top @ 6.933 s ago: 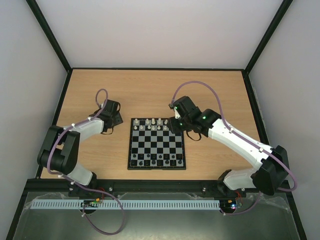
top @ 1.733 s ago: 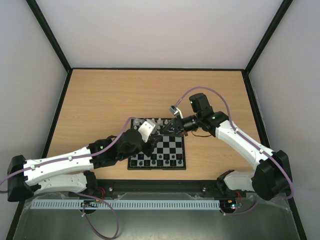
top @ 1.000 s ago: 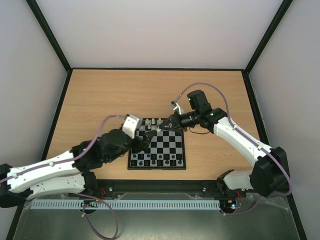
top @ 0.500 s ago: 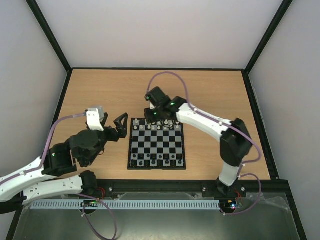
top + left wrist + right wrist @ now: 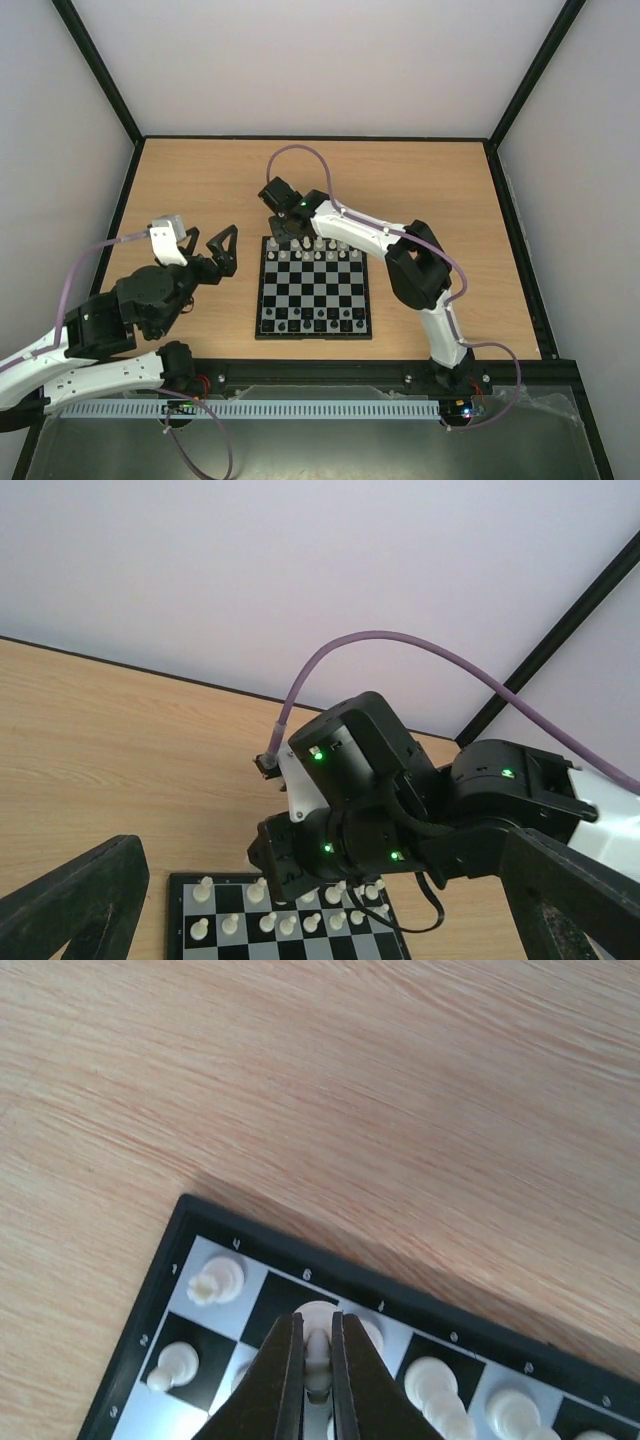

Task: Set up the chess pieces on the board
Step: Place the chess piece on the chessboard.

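Hanging left of the board (image 5: 315,290), the left gripper (image 5: 212,243) is holding its jaws wide, empty, while the right gripper (image 5: 282,232) is hovering over the board's far-left corner. Left wrist: chess pieces (image 5: 268,921) are lining the far rows. Right wrist: fingers (image 5: 280,1380) are clamping one white piece (image 5: 317,1352) there.

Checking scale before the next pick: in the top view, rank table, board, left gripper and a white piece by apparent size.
Largest to smallest:
1. table
2. board
3. left gripper, open; it seems raised toward the camera, so its true size is unsure
4. white piece, a little smaller than a square
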You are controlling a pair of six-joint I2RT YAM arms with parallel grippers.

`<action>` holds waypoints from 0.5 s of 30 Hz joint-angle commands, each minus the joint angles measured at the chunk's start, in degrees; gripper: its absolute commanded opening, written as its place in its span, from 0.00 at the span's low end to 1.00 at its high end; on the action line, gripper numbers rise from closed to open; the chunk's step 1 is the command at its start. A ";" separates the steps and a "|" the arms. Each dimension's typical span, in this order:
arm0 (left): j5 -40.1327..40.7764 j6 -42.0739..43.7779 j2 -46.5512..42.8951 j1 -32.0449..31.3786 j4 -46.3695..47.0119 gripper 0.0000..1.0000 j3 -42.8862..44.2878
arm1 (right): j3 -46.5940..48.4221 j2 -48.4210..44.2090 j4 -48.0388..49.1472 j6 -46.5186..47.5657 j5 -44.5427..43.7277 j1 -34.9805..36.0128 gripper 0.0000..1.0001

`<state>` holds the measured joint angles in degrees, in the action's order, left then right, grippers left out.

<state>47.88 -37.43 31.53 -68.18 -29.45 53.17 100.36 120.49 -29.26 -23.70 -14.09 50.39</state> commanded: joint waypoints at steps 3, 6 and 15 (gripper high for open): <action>2.09 0.29 -1.01 -0.20 -1.22 1.00 -0.69 | 4.21 4.40 -3.47 1.20 -0.85 0.39 0.01; 2.05 0.46 -0.74 -0.17 -1.14 1.00 -0.83 | 4.30 5.35 -3.09 1.13 0.05 0.32 0.01; 1.93 0.63 0.24 -0.20 -0.85 0.99 -0.78 | 4.13 7.60 -2.35 0.68 1.38 0.52 0.01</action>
<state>48.34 -37.36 31.53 -68.18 -30.41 52.64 103.35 126.78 -29.39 -23.14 -13.21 50.39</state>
